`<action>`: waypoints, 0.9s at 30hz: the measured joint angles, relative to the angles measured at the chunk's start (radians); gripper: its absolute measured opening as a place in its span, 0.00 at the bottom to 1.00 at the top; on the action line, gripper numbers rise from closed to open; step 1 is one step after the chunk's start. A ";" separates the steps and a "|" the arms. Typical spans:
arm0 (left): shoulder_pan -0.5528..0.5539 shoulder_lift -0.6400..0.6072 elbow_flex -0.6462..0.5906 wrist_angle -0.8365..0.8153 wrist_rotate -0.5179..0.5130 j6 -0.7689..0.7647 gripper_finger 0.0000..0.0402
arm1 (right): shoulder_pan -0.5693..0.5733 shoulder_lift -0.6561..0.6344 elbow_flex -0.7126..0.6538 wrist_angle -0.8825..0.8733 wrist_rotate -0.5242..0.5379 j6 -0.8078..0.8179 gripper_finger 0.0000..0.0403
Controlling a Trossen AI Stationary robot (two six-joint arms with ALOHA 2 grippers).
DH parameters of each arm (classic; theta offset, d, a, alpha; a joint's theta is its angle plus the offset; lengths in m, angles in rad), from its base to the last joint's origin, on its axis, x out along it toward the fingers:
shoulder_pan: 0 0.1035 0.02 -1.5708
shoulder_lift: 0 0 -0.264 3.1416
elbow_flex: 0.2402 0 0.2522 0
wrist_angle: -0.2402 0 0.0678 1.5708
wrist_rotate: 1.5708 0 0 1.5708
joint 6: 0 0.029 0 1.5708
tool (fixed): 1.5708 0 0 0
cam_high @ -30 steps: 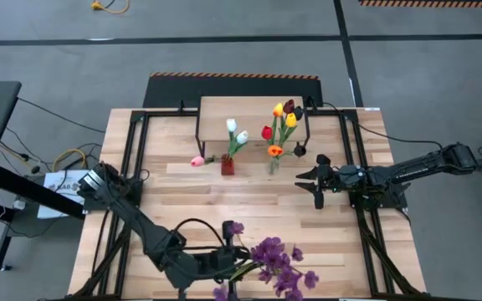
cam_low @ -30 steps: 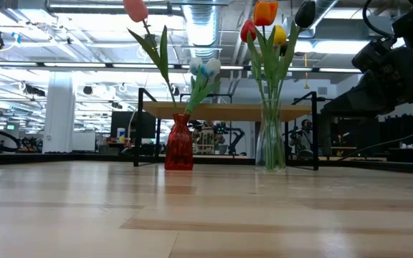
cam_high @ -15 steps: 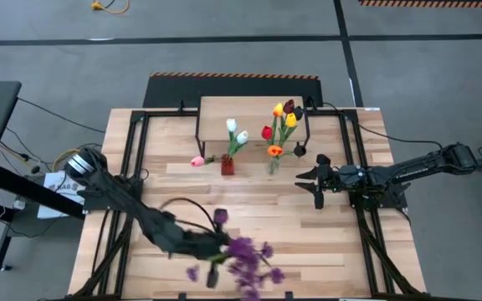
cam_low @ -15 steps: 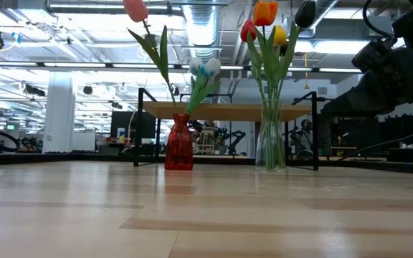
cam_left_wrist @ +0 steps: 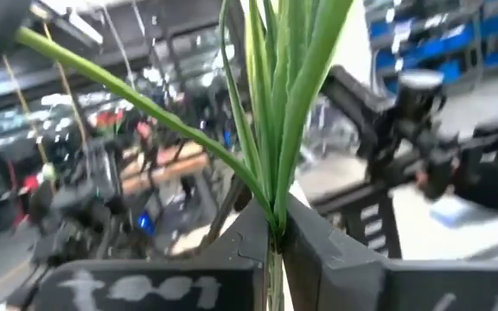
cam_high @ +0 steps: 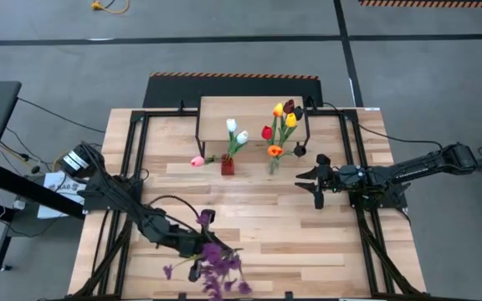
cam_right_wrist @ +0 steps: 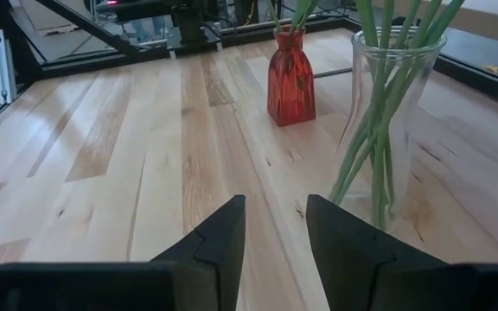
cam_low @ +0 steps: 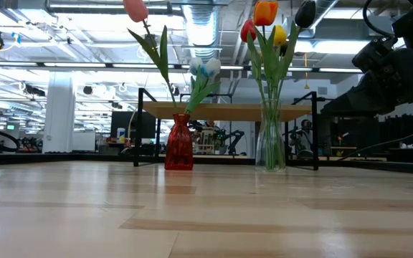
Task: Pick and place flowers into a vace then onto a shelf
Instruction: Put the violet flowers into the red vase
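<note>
At the near left of the table, the left gripper (cam_high: 192,247) is clamped on the green stems of a bunch of purple flowers (cam_high: 216,266), whose blooms hang just past it by the near edge. In the left wrist view the stems (cam_left_wrist: 275,130) stand pinched between the two fingers. So the step in hand looks like carrying this bunch toward a vase.

Farther back, near the middle, a red vase (cam_high: 227,165) holds white and pink tulips, and just to its right a clear glass vase (cam_high: 272,163) holds red, yellow and orange ones. Both stand on the table in front of the shelf (cam_high: 253,113), not on it.

At the right, the right gripper (cam_high: 312,182) waits near the glass vase, fingers apart and empty.

Next, the left arm likely needs to tip the stems downward and line them up over a vase mouth.
</note>
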 joint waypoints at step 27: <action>0.104 -0.424 -0.340 0.021 0.385 -0.065 0.01 | 0.000 0.000 0.000 0.003 0.019 0.002 0.29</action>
